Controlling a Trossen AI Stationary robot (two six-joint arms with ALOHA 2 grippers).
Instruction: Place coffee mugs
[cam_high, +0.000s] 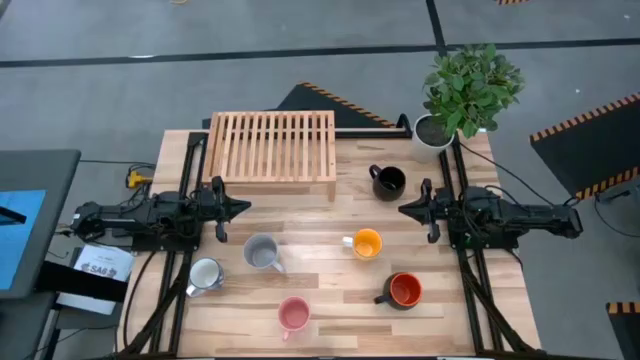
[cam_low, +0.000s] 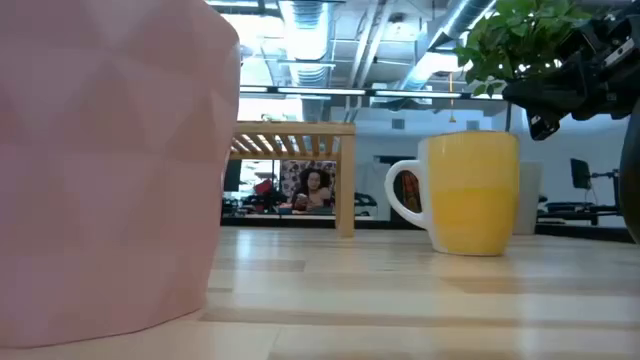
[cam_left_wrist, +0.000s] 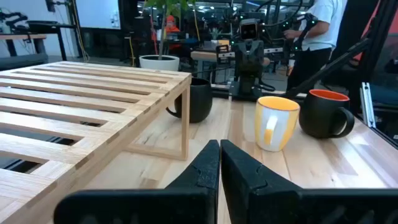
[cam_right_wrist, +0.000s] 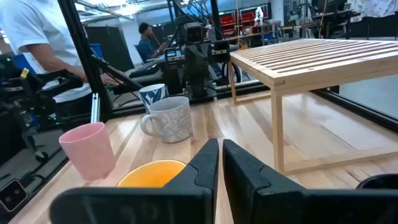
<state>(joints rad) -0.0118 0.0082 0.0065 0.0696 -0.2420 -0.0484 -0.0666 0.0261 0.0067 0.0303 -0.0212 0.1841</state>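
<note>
Six mugs stand on their bases on the wooden table: black mug (cam_high: 387, 181) right of the rack, orange mug (cam_high: 366, 243) at centre, dark mug with red inside (cam_high: 403, 290), pink mug (cam_high: 293, 315) near the near edge, grey mug (cam_high: 261, 252), white mug (cam_high: 205, 275). My left gripper (cam_high: 244, 208) hovers shut at the table's left side, beside the rack's near left corner. My right gripper (cam_high: 404, 210) hovers shut at the right side, between the black and orange mugs. In the low view the pink mug (cam_low: 110, 170) fills the left and the orange mug (cam_low: 470, 195) stands at centre right.
A slatted wooden rack (cam_high: 271, 147) stands on legs at the table's far left. A potted plant in a white pot (cam_high: 436, 132) sits at the far right corner. Bare table lies between the two grippers. People show in the room beyond the table.
</note>
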